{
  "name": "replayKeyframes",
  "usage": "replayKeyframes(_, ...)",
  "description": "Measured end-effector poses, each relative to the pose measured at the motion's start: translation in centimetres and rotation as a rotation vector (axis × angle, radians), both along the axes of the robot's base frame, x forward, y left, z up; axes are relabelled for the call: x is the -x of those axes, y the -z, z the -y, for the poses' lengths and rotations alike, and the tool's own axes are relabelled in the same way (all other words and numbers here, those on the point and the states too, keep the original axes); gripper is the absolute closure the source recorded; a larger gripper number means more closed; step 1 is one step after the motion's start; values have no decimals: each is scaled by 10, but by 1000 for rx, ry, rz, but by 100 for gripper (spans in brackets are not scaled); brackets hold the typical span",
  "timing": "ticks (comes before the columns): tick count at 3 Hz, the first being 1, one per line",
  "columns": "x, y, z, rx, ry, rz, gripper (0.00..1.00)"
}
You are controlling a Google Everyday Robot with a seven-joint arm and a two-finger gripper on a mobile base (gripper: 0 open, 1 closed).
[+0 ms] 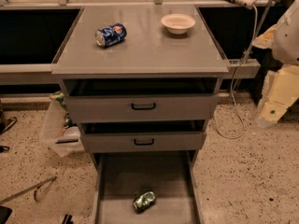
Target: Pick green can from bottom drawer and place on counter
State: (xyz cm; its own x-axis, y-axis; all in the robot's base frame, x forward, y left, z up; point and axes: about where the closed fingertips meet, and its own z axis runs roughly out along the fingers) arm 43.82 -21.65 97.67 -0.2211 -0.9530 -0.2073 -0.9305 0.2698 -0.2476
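Observation:
The green can (144, 201) lies on its side, dented, on the flat grey floor of the bottom drawer (121, 176), which is pulled wide open towards me. The counter (149, 45) is the grey square top of the cabinet. My gripper (273, 107) shows as a pale cream part of the arm at the right edge of the camera view. It is well to the right of the cabinet, higher than the counter top, and far from the green can.
A blue can (111, 35) lies on its side at the counter's left. A white bowl (178, 23) stands at its back right. The two upper drawers (143, 107) with black handles are partly pulled out. A plastic bin (58, 132) stands left of the cabinet. A cable (243, 78) hangs at the right.

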Motion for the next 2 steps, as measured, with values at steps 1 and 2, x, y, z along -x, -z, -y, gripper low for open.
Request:
replayKeyframes(1,0,0,0,0,0,0,0)
replayKeyframes(2,-11,21,-6,-26,3,11,0)
